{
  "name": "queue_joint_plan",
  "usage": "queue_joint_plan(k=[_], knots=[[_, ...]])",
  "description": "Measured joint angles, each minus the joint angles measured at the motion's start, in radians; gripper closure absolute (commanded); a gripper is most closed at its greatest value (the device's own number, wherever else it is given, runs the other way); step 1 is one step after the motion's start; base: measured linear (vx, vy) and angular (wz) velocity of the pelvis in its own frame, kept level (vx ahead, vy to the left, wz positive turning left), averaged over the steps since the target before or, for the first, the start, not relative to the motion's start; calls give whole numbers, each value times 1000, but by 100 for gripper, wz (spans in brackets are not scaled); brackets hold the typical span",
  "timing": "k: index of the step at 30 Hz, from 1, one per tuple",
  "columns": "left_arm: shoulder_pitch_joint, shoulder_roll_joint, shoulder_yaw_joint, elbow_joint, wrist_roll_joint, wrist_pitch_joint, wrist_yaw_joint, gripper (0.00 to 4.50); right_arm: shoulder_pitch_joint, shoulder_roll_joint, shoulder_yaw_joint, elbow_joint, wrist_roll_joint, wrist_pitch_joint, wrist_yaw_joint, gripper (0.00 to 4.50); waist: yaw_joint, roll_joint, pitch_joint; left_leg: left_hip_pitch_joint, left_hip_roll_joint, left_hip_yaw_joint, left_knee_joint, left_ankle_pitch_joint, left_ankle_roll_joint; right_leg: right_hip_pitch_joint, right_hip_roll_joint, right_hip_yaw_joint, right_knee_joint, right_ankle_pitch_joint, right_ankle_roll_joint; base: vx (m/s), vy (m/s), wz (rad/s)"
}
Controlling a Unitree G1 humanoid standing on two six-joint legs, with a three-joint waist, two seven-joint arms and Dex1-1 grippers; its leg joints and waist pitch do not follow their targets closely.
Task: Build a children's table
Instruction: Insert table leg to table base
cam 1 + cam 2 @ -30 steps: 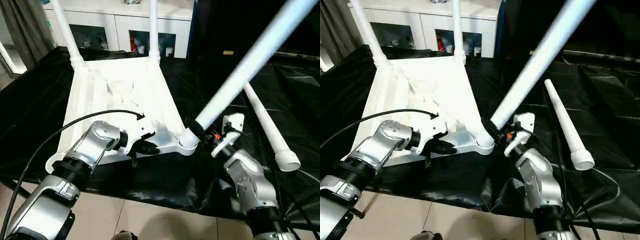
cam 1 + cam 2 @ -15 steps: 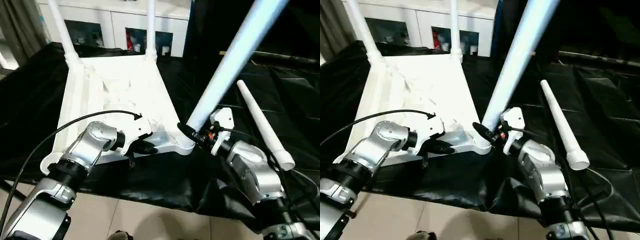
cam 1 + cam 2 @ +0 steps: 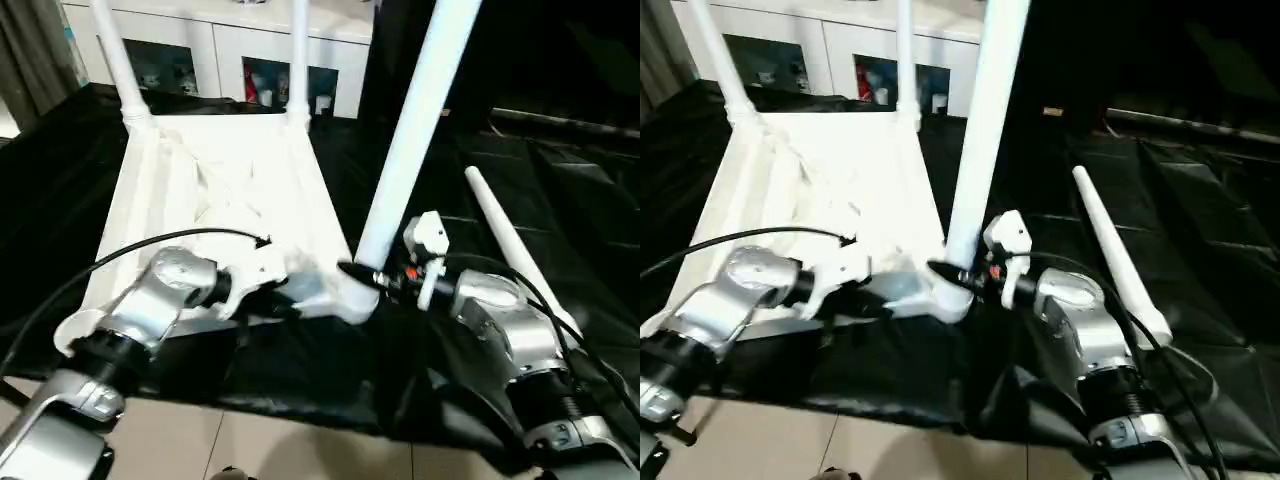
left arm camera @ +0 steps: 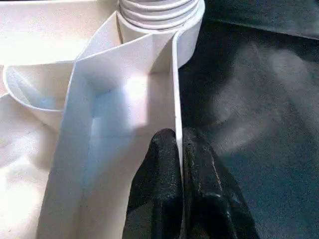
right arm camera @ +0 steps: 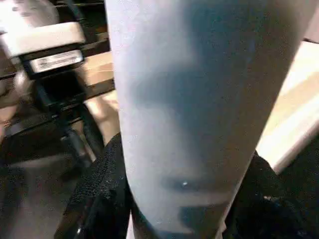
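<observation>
The children's table top (image 3: pixel 220 190), a white rectangular plastic slab with a ribbed, moulded underside, lies upside down on a black sheet (image 3: pixel 560 190) that covers the work surface, reaching from the near edge towards the far side. Beyond it, against the far wall, stands a white cabinet with glass-fronted shelves (image 3: pixel 240 70).

Two long white tapered tube legs already stand in the far corners, one at the far left (image 3: pixel 118 60) and one at the far right (image 3: pixel 298 60), both roughly upright. A third white tube leg (image 3: pixel 410 140) rises from the near right corner socket (image 3: pixel 358 298), leaning a little to the right as it goes up. A fourth white tapered leg (image 3: pixel 515 250) lies loose on the black sheet to the right of the top, well apart from it, its narrow end pointing away.

The right gripper (image 3: pixel 368 277) has its two black fingers closed around the base of the third leg, just above the socket; in the right wrist view the leg's tube (image 5: pixel 194 114) sits between the black fingers (image 5: pixel 99 199).

The left gripper (image 4: pixel 180 164) is nearly fully closed, its black fingers (image 4: pixel 162 174) pinching the thin white side wall of the top (image 4: pixel 175 89) at the near edge, just left of the ribbed near right corner socket.
</observation>
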Motion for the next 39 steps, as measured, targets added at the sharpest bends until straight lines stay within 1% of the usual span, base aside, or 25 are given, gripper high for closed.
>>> queue_joint_plan(k=[5,8,12,17,19,22,24,27,28,30,31,32,33,34,35,36,37,38,39], knots=[[0,15,-4,0,0,-29,-32,450,13,-10,5,-2,6,-29,58,262,4,1,0,0,1,0,-1,-1,-1,0,0,-1,0,-1,2,0,0,0],[0,20,-12,0,0,-35,-52,450,20,-21,17,-6,7,-39,89,262,5,1,0,3,1,0,0,-1,-1,3,0,-1,0,-1,2,0,0,0],[2,26,-14,0,0,-36,-63,450,23,-19,25,-2,7,-53,96,262,4,1,0,7,1,0,0,-1,-1,6,0,-1,0,-1,2,0,0,0],[8,33,-11,0,1,-36,-63,450,15,3,21,35,7,-75,87,262,-2,1,0,14,1,0,-1,-1,-1,12,1,-1,0,-5,7,0,0,0],[9,34,-9,1,1,-36,-63,450,14,8,20,41,7,-79,81,262,-3,1,0,15,1,0,-1,-1,-1,12,1,-1,0,-5,8,0,0,0],[10,26,-2,15,3,-33,-48,450,-3,32,13,72,7,-92,30,262,-6,1,0,18,1,0,-2,-1,-1,13,1,-1,0,-5,8,0,0,0],[5,11,12,38,9,-21,-13,450,-23,56,9,113,7,-101,-44,262,-12,2,0,19,1,-2,-1,-1,-1,12,0,-1,0,-5,8,0,0,0],[-8,-28,28,76,27,1,59,450,-56,81,-1,173,-9,-106,-185,262,-28,4,2,21,0,-7,-1,-1,-1,12,0,-4,-7,-5,8,0,0,0],[-13,-44,29,88,32,7,85,450,-62,92,-9,193,-14,-114,-228,262,-31,6,3,23,0,-11,-1,-1,-1,11,0,-8,-12,-5,8,-61,20,-7],[-39,-87,29,132,44,27,151,450,-78,113,-22,230,-37,-135,-329,262,-36,13,8,26,0,-25,-2,-1,-2,20,-1,-25,-28,-6,9,-61,30,-11],[-57,-112,29,156,54,41,193,450,-97,130,-33,258,-52,-139,-396,262,-36,17,10,26,0,-30,-2,-2,-2,21,-1,-31,-35,-6,9,-55,36,-14],[-78,-147,30,186,59,63,243,450,-115,141,-42,282,-68,-144,-468,262,-37,24,15,26,1,-35,-4,-2,-2,27,-4,-44,-46,-6,8,-72,35,-8],[-94,-183,37,209,61,88,294,450,-133,152,-49,305,-77,-149,-535,262,-38,34,21,27,2,-40,-8,-2,-2,37,-3,-55,-55,-8,5,-72,35,-8],[-118,-232,52,246,61,124,359,450,-154,170,-69,343,-87,-160,-619,262,-36,37,23,26,3,-39,-12,-2,-2,40,-4,-57,-48,-23,-10,-133,25,-1],[-135,-269,60,270,60,148,408,450,-173,176,-84,371,-90,-167,-680,262,-28,39,26,19,2,-32,-17,-2,-2,35,-4,-56,-9,-54,-34,-108,-32,20],[-161,-322,62,301,62,178,465,450,-181,179,-105,393,-94,-178,-742,262,-7,20,23,21,5,13,-23,-1,-2,30,-7,-28,70,-94,-55,-108,-32,20],[-169,-342,68,312,61,188,497,450,-200,187,-116,416,-95,-182,-784,262,1,-8,16,30,2,38,-24,-2,-2,25,-6,7,87,-110,-5,66,-122,24],[-175,-360,77,326,54,193,522,450,-216,190,-119,433,-98,-185,-817,262,7,-6,20,30,-1,24,18,-36,-6,17,-6,13,85,-107,5,153,-63,-30],[-179,-386,94,355,43,197,555,450,-234,202,-130,462,-98,-189,-863,262,24,17,13,36,-10,-38,62,-59,7,20,-5,1,82,-106,6,153,-63,-30]])
